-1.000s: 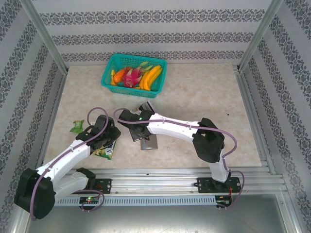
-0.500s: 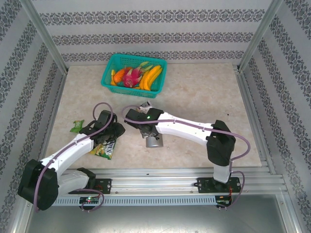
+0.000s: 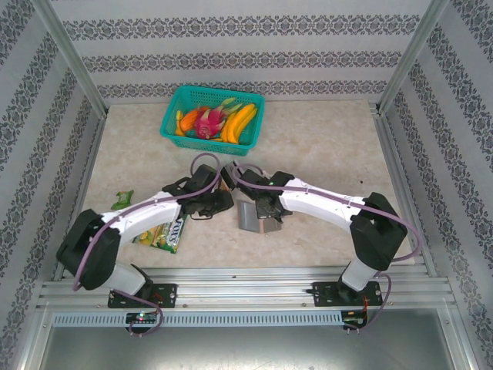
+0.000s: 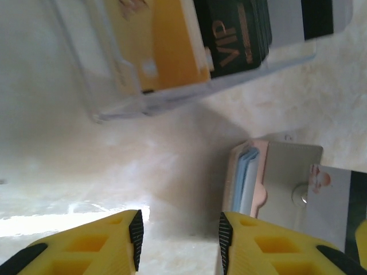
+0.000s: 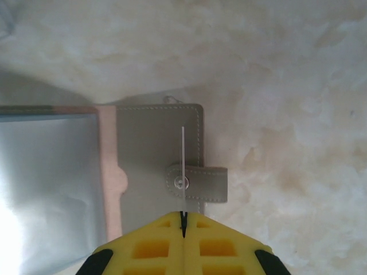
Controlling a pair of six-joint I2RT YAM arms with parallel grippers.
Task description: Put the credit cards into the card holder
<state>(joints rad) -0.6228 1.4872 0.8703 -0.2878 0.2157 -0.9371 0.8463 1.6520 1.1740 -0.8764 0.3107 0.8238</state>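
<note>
The grey card holder lies open on the marble table, snap strap to its right, pink-lined inner panel to its left. My right gripper is shut on a thin credit card, seen edge-on and standing over the holder. In the top view that gripper sits on the holder. My left gripper is open and empty over bare table, the holder just to its right. Beyond it a clear box holds a tan-orange card, a dark VIP card and a white striped card.
A teal basket of fruit stands at the back. A green-yellow snack packet lies by the left arm, a small green packet further left. Both arms crowd the table's middle; metal rails frame the sides and near edge.
My left gripper has swung right and forward, off the snack packet to beside the holder. The right gripper and the holder have shifted to the right.
</note>
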